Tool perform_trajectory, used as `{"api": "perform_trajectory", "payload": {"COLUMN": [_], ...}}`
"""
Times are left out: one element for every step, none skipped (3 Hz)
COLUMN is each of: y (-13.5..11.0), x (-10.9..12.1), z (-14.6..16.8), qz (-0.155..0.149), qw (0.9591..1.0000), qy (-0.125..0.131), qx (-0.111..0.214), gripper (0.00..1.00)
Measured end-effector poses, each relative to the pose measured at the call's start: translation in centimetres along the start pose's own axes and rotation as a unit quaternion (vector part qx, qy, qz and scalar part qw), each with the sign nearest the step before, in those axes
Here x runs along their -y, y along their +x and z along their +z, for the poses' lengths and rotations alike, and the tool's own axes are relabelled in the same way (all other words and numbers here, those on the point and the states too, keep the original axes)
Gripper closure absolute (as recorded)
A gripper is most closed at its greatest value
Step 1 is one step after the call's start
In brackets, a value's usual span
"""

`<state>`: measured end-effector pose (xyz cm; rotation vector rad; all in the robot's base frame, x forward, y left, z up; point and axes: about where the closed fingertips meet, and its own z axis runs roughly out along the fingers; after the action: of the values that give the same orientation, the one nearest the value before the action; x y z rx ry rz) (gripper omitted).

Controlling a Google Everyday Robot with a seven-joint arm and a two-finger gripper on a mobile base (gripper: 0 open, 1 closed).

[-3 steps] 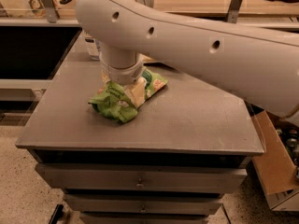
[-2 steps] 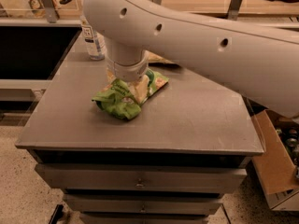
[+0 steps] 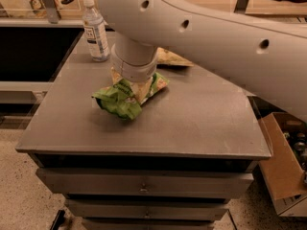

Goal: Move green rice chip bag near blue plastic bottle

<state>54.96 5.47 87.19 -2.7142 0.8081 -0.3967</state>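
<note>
The green rice chip bag (image 3: 120,98) lies crumpled on the grey table top (image 3: 192,123), left of centre. My gripper (image 3: 132,86) hangs from the big white arm and sits right on top of the bag's upper part; the wrist hides it. The blue plastic bottle (image 3: 95,31) stands upright with its white cap at the table's back left, a good hand's width behind and left of the bag.
A brown-and-yellow chip bag (image 3: 171,57) lies flat behind the arm near the back middle. An open cardboard box (image 3: 283,171) stands on the floor at the right. Drawers run below the table's front edge. Shelving stands behind the table.
The arm has swung to the right and up, so the bottle at the back left now shows in full. The green bag stays under the gripper, shifted slightly.
</note>
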Motion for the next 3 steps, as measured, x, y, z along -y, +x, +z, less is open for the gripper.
{"api": "perform_trajectory", "payload": {"y": [-1.6,-2.5,-1.9], "x": [1.8,4.0,5.5], "z": [-1.5,-2.5,-2.4], "qz": [0.013,0.039,0.096], "qw": [0.9987,0.9957,0.9887], "qy": [0.047,0.083,0.115], "qx": [0.013,0.011,0.003], "gripper": [1.00,1.00,1.00]}}
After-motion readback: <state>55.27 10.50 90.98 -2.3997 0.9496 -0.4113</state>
